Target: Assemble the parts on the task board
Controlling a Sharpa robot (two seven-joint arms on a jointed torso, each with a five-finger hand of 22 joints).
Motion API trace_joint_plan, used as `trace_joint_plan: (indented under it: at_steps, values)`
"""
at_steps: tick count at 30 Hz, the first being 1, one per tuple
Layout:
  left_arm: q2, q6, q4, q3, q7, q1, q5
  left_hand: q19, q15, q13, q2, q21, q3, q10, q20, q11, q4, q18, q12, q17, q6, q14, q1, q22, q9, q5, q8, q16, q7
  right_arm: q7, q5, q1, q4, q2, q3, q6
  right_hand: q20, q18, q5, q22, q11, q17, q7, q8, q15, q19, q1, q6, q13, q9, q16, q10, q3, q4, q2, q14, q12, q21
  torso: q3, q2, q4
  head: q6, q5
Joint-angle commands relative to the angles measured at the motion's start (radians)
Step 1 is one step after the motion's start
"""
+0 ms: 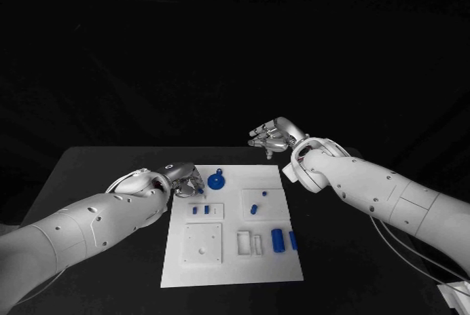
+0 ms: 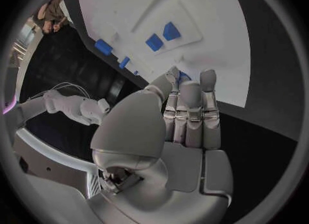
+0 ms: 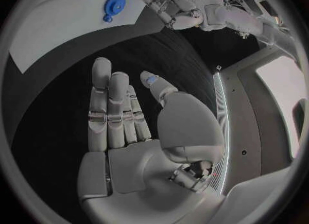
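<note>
The white task board (image 1: 230, 267) lies in the middle of the black table. A round blue part (image 1: 217, 180) (image 3: 115, 4) sits at its far end. My left hand (image 1: 181, 181) (image 2: 187, 110) is down at the board's far left edge, just beside that round part. A small blue part (image 2: 183, 75) shows between its thumb and fingers, and it seems pinched there. My right hand (image 1: 274, 137) (image 3: 122, 110) is raised beyond the board's far edge, fingers straight and thumb apart, holding nothing.
Two small blue pieces (image 1: 201, 210) (image 2: 161, 36) stand on a raised white plate. A blue peg (image 1: 254, 209) lies mid-board, and two blue cylinders (image 1: 284, 239) lie near the right edge. A square white plate (image 1: 204, 244) sits at the near left.
</note>
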Motion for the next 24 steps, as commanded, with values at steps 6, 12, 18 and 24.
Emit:
trace_joint_plan:
  at_steps: [6, 12, 18, 24]
  values:
    - [0.01, 0.025, -0.01, -0.006, 0.004, -0.006, -0.007, -0.002, 0.0, -0.001, 0.005, 0.004, 0.003, -0.007, -0.001, 0.0, -0.005, 0.013, 0.003, 0.002, -0.008, 0.001, 0.002, 0.02, 0.002, 0.004, -0.003, -0.006, 0.001, 0.012, 0.001, -0.001, 0.001, 0.002, 0.0, 0.013, 0.0, 0.022, 0.003, -0.001, -0.002, -0.001, 0.001, 0.004, 0.004, 0.034, -0.003, 0.007, -0.001, 0.001, 0.005, 0.002, 0.003, 0.005, -0.001, -0.003, -0.006, 0.004, 0.0006, 0.0, 0.0, -0.003, -0.001]
    - [0.015, 0.028, -0.019, -0.011, 0.006, -0.01, -0.007, -0.002, 0.0, -0.001, 0.005, 0.004, 0.003, -0.007, -0.001, 0.0, -0.005, 0.013, 0.003, 0.002, -0.008, 0.001, 0.002, 0.02, 0.002, 0.004, -0.003, -0.006, 0.001, 0.012, 0.001, -0.001, 0.001, 0.002, 0.0, 0.013, 0.0, 0.022, 0.003, -0.001, -0.002, -0.001, 0.001, 0.004, 0.004, 0.034, -0.003, 0.007, -0.001, 0.001, 0.005, 0.002, 0.003, 0.005, -0.001, -0.003, -0.006, 0.004, 0.0005, -0.001, -0.0001, -0.004, -0.002]
    - [0.021, 0.031, -0.028, -0.014, 0.007, -0.015, -0.008, -0.004, 0.0, 0.0, 0.005, 0.006, 0.004, -0.007, 0.0, 0.001, -0.006, 0.013, 0.003, 0.003, -0.008, 0.0, 0.002, 0.02, 0.002, 0.004, -0.003, -0.007, 0.001, 0.013, 0.001, -0.001, 0.0, 0.003, 0.0, 0.013, 0.0, 0.022, 0.003, -0.001, -0.002, -0.001, 0.001, 0.004, 0.004, 0.034, -0.003, 0.007, -0.001, 0.001, 0.005, 0.002, 0.003, 0.005, -0.001, -0.003, -0.006, 0.004, 0.0007, 0.0, -0.0012, -0.004, -0.002]
    - [0.024, 0.028, -0.038, -0.016, 0.009, -0.019, -0.008, -0.004, 0.0, 0.0, 0.005, 0.006, 0.004, -0.009, 0.0, 0.001, -0.005, 0.013, 0.003, 0.003, -0.01, 0.0, 0.001, 0.02, 0.001, 0.005, -0.003, -0.007, 0.002, 0.013, 0.001, -0.001, 0.0, 0.003, 0.0, 0.012, 0.0, 0.022, 0.003, -0.001, -0.002, -0.001, 0.001, 0.004, 0.004, 0.034, -0.003, 0.007, -0.001, 0.001, 0.005, 0.002, 0.003, 0.005, -0.001, -0.003, -0.006, 0.004, 0.0009, -0.001, -0.0006, -0.005, -0.006]
